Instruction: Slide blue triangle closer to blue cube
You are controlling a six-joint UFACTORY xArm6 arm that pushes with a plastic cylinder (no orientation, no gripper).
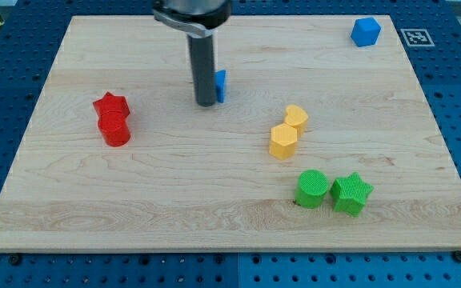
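Observation:
The blue triangle lies on the wooden board above its middle, mostly hidden behind the rod. My tip rests on the board touching the triangle's left side. The blue cube sits far off at the view's top right corner of the board.
A red star and a red cylinder touch each other at the view's left. A yellow hexagon and a yellow heart sit right of centre. A green cylinder and a green star lie at the lower right.

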